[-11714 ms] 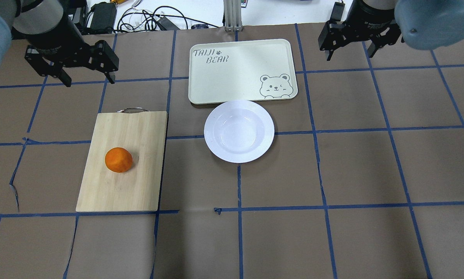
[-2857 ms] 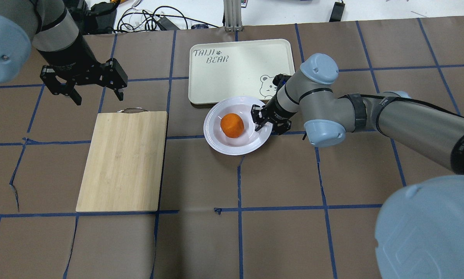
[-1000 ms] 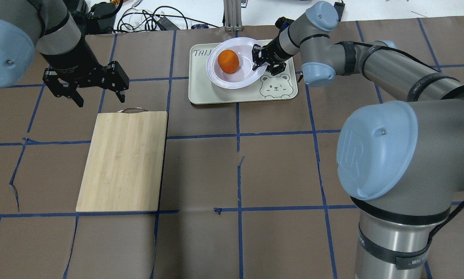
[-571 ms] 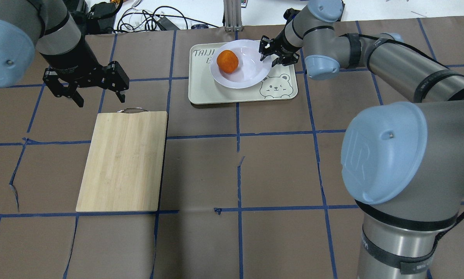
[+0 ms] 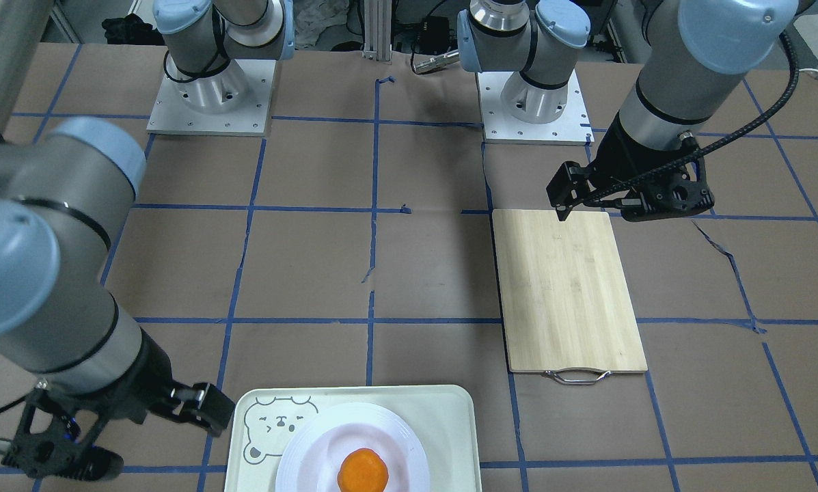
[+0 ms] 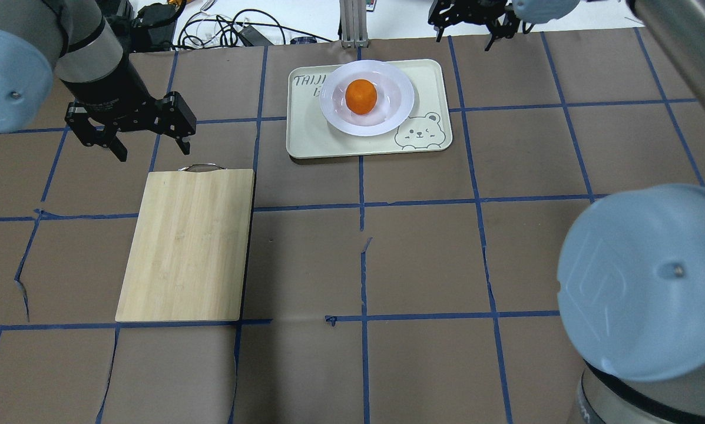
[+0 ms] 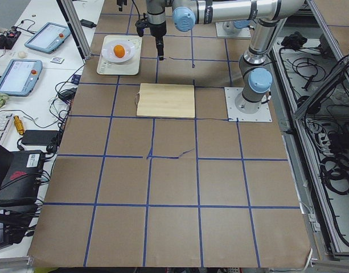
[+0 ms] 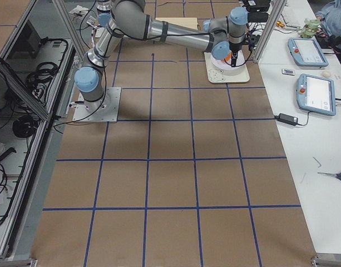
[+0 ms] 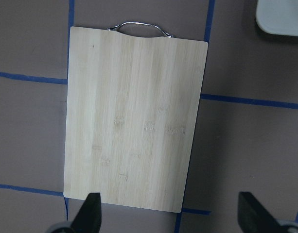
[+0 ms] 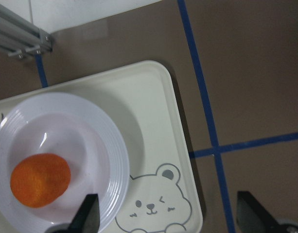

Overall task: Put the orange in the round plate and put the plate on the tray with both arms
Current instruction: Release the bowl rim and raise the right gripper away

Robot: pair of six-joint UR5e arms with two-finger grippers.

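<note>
Left pincer (image 6: 152, 154) (agape) above cutting board (image 6: 187, 244)

Wooden cutting board (image 6: 185, 245) flat on brown table (image 6: 423, 259) — metal handle (image 6: 201, 167) at far end; blue tape (image 6: 429, 317) grid across surface.

Robotics laboratory. Arm pedestals are bolted to metal base plates (image 5: 210, 96) on a table (image 6: 423, 259) papered brown and gridded in blue tape (image 6: 362, 203). Teach pendants (image 8: 316, 93) lie on a white bench (image 8: 304, 150), and loose cables (image 6: 228, 29) lie beyond the left gripper's (image 6: 152, 154) fingers (image 6: 182, 140).
</note>
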